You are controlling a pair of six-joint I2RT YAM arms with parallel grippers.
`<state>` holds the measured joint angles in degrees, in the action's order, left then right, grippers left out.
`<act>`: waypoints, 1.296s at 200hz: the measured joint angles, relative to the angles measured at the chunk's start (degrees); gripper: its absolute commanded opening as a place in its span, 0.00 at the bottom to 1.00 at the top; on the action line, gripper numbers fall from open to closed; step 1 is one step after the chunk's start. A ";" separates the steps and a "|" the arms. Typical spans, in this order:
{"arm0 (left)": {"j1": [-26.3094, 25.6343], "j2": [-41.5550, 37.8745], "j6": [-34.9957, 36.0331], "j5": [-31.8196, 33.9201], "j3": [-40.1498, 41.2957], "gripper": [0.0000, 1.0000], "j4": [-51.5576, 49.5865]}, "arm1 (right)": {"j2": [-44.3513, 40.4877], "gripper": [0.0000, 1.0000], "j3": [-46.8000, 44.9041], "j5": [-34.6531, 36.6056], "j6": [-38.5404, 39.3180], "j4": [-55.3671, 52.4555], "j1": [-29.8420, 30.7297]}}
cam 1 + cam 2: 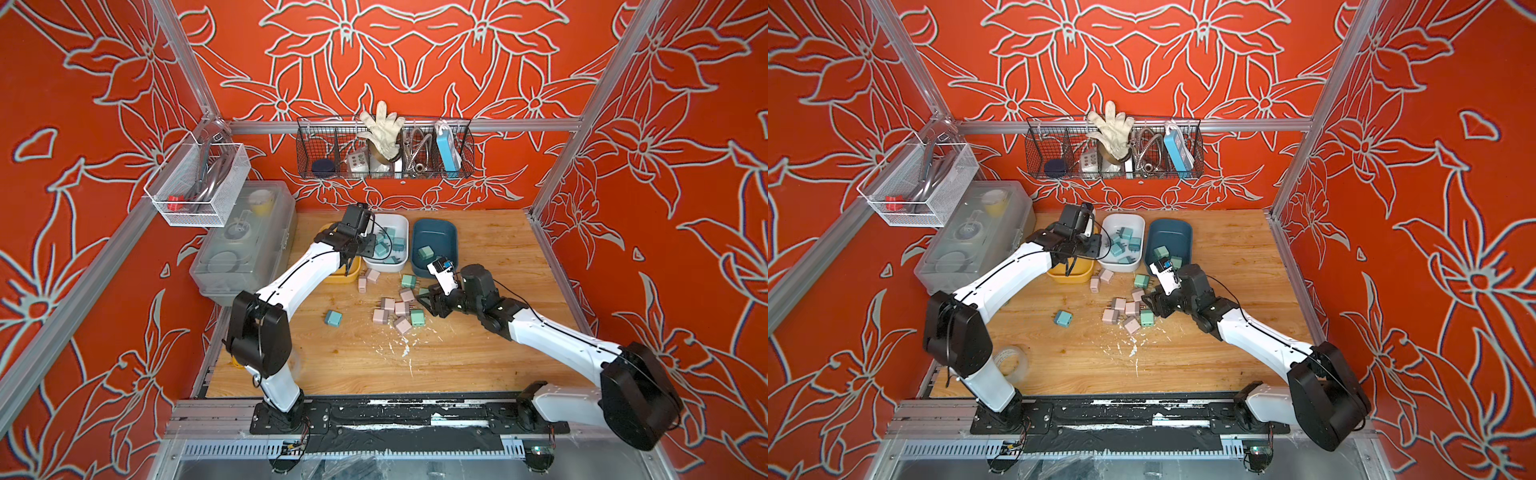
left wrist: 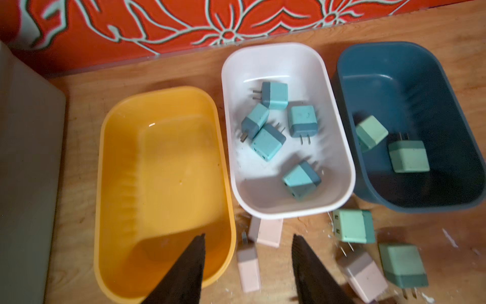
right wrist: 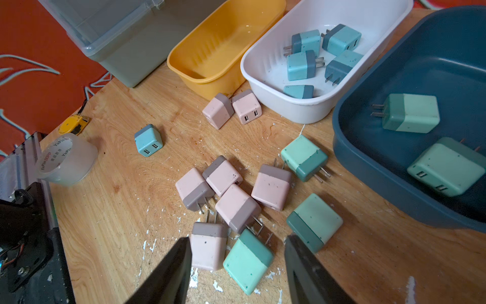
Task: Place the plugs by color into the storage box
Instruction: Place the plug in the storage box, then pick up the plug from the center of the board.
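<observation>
Green plug [image 3: 248,260] lies below my right claw [image 3: 238,240], open and empty, because I think it belongs in the blue box [image 3: 342,147] with two green ones [image 3: 410,113]

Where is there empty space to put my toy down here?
The yellow bin is empty. Bare wood lies at the table's front, between the lone blue plug and the rail, and right of the dark blue bin. Crowded: the pink and green plugs clustered before the bins.

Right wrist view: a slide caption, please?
Right end effector open over pink plugs and green plugs; blue plugs in white bin, two green in navy bin.
</observation>
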<state>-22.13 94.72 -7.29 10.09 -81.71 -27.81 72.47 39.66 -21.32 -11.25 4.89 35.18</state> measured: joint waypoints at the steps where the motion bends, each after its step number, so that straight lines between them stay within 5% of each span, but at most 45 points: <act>1: -0.07 -0.52 -0.09 0.04 0.55 0.54 0.02 | -0.04 0.61 0.00 0.07 0.00 0.00 0.00; 92: -1.46 -26.14 -4.81 3.19 26.14 0.57 2.78 | -3.50 0.61 -0.04 3.41 1.07 -0.61 0.24; 132: -1.46 -29.51 -8.26 3.80 35.23 0.58 4.76 | -4.76 0.61 -0.26 4.02 1.31 -0.70 0.35; 167: -1.38 -32.11 -11.37 4.00 40.65 0.73 6.43 | -5.64 0.61 -0.33 5.49 1.31 -1.14 0.50; 259: 3.78 -31.17 -19.65 0.59 50.05 0.75 12.87 | -5.68 0.61 -0.33 7.45 1.33 -2.40 0.50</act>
<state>-18.35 63.55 -26.94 10.68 -31.66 -14.94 66.78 39.33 -13.87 -9.91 2.48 35.68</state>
